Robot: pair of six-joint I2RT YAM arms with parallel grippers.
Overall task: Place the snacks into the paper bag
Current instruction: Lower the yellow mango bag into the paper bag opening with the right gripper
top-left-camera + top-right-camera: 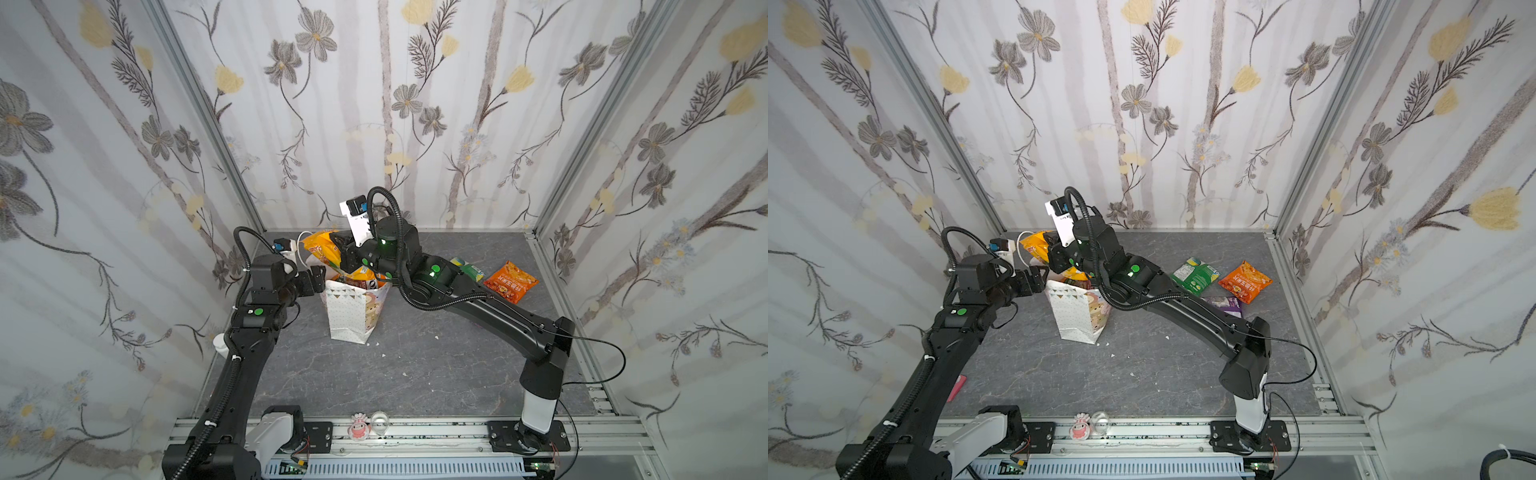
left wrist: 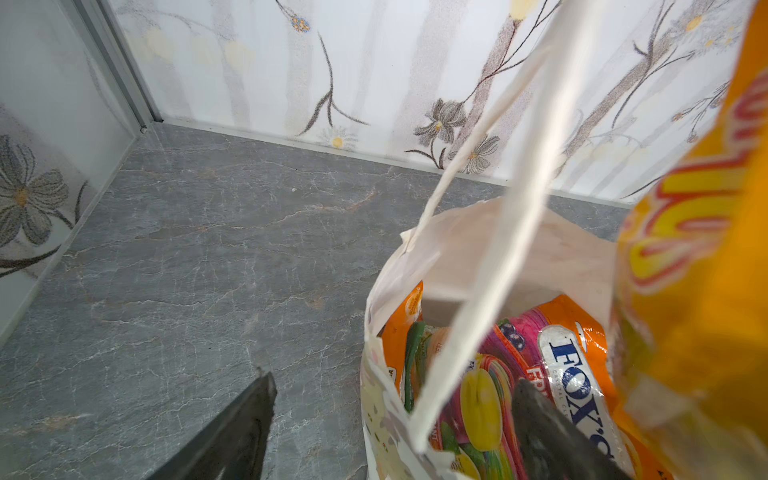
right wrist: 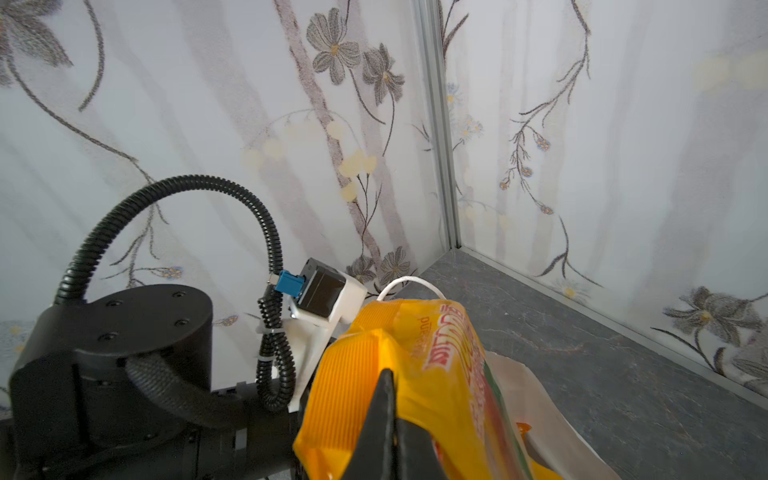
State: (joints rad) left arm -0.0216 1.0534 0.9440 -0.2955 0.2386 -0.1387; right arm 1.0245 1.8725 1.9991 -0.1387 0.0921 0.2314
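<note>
1. Left wrist view: you are seeing the paper bag (image 2: 457,249) at lower right, holding a FOX'S packet (image 2: 577,374); your left gripper (image 2: 395,380) is standing spread, straddling its rim.
2. Your right gripper (image 3: 387,395) is clamping the yellow-orange packet (image 3: 436,345) over the bag's mouth.
3. In a top view, the orange chip bag (image 1: 510,281) is lying right of centre, outside the bag.

Both top views are taken from high above the front rail (image 1: 436,430), tilted down toward the back wall (image 1: 353,104). Nearly the same whole field is shared, offset sideways, with the paper bag (image 1: 353,311) left of centre. The left wrist view is taken close over the bag's open mouth, faced toward a rear corner. The right wrist view is taken right behind the yellow-orange packet (image 3: 415,374), faced toward the left arm's wrist camera (image 3: 322,293). Packet and bag are shared by both wrist views.
</note>
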